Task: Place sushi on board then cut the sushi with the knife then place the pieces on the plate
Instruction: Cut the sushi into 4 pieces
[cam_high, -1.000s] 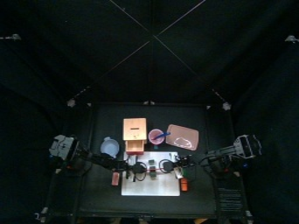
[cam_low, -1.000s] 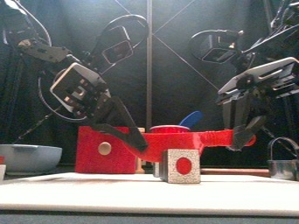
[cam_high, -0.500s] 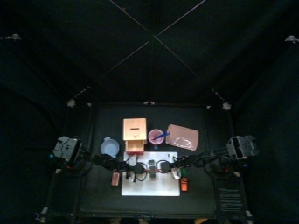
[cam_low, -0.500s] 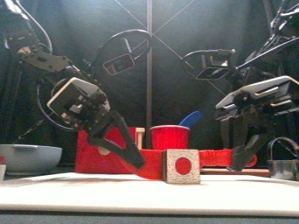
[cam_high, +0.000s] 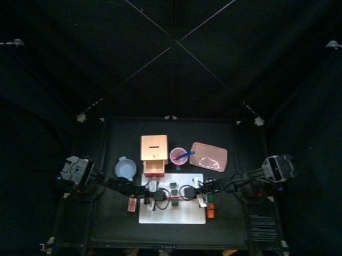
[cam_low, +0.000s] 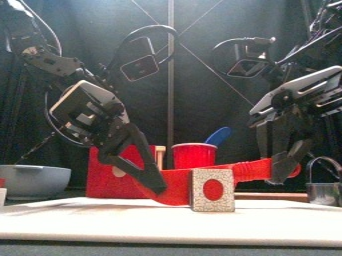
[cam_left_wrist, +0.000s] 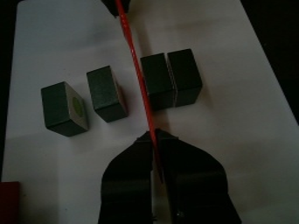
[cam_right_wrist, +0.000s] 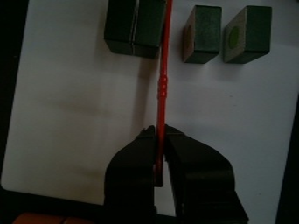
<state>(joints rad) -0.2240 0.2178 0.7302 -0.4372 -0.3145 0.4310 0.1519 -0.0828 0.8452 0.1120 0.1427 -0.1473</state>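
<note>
**Sushi row (cam_left_wrist: 105, 92) cut in part; red knife held across it at both ends**

Location: the row is laid on the white cutting board (cam_left_wrist: 59, 44), seen end-on in the front view, so its long axis is taken to run front to back. Four dark green blocks are counted. Two loose blocks (cam_left_wrist: 65, 108) are stood apart from each other. A joined pair (cam_left_wrist: 181, 77) is not yet split.

Tool: the red knife (cam_left_wrist: 133, 61) is gripped at one end by the left gripper (cam_left_wrist: 156, 142) and at the other by the right gripper (cam_right_wrist: 163, 131). Both sets of jaws are clamped tight on it. The blade is laid crosswise to the row, in the gap between the loose blocks and the joined pair, close against the pair's face. Its height over the board cannot be read for certain.

Key relation: the pair's seam is parallel to the blade and just to one side of it, judged the table-front side. A lift above the pair, then a sideways shift along the row, is judged sufficient for the coming cut, with no turning. The row is nearer the left gripper's end of the blade.

Pending: nothing from the row is seen on the pink tray (cam_high: 221, 160).
</note>
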